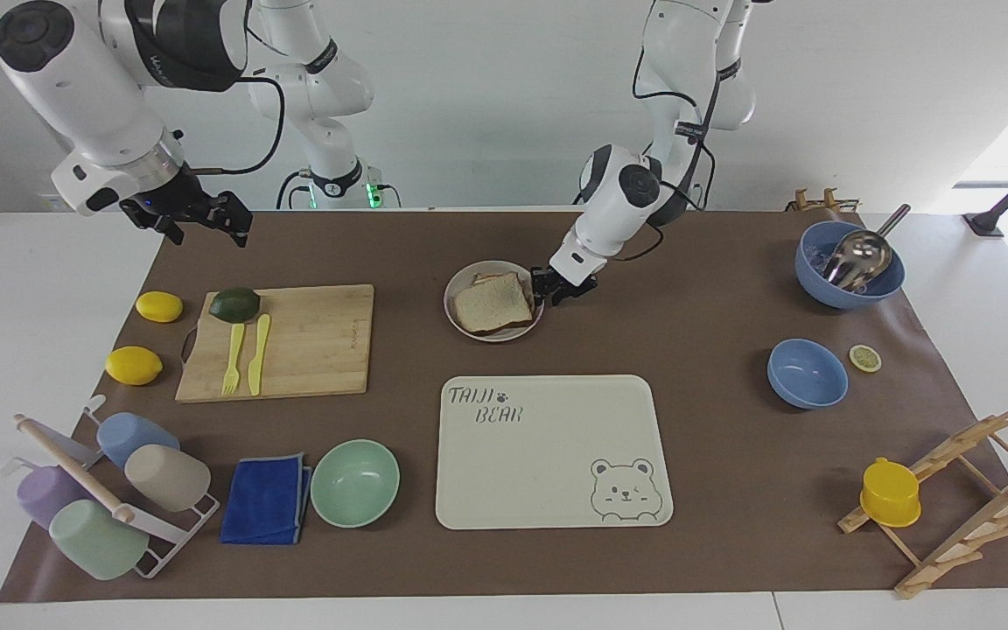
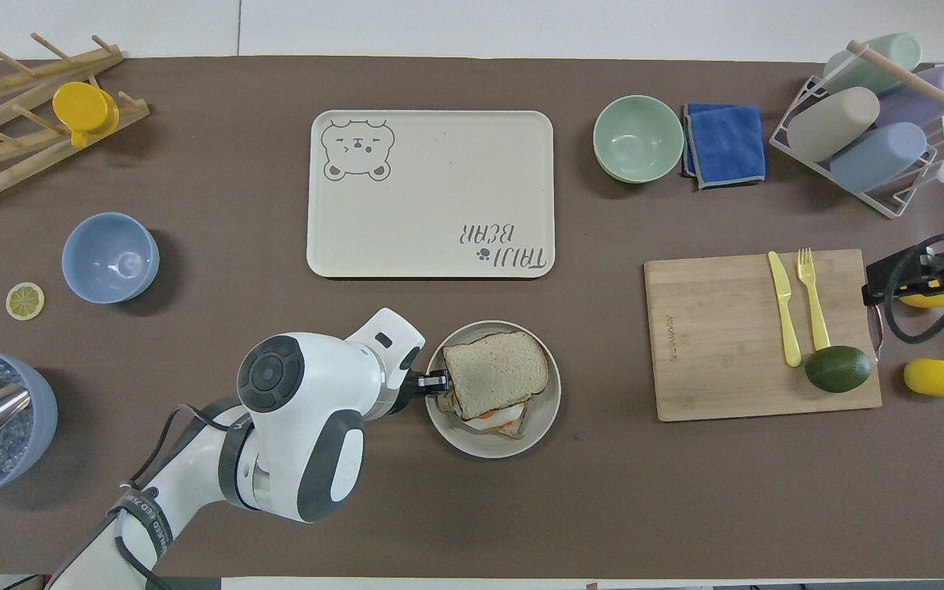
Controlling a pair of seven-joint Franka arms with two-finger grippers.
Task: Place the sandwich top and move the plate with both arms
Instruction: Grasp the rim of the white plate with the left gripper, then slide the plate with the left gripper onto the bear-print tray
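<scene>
The sandwich top [image 1: 493,303], a plain speckled bread slice, lies on a stacked sandwich on the round pale plate [image 1: 505,335], in the middle of the mat close to the robots. In the overhead view the slice [image 2: 495,373] sits a little askew over egg and toast on the plate [image 2: 542,410]. My left gripper [image 1: 548,287] is low at the plate's rim on the side toward the left arm's end; it also shows in the overhead view [image 2: 437,381]. My right gripper [image 1: 198,220] hangs open and empty in the air over the mat's edge beside the cutting board [image 1: 311,341].
The cream bear tray [image 1: 548,464] lies farther from the robots than the plate. The cutting board carries an avocado [image 1: 234,304], a fork and a knife. Two lemons [image 1: 158,306] lie beside it. A mint bowl [image 1: 354,483] and a blue bowl [image 1: 807,374] stand apart.
</scene>
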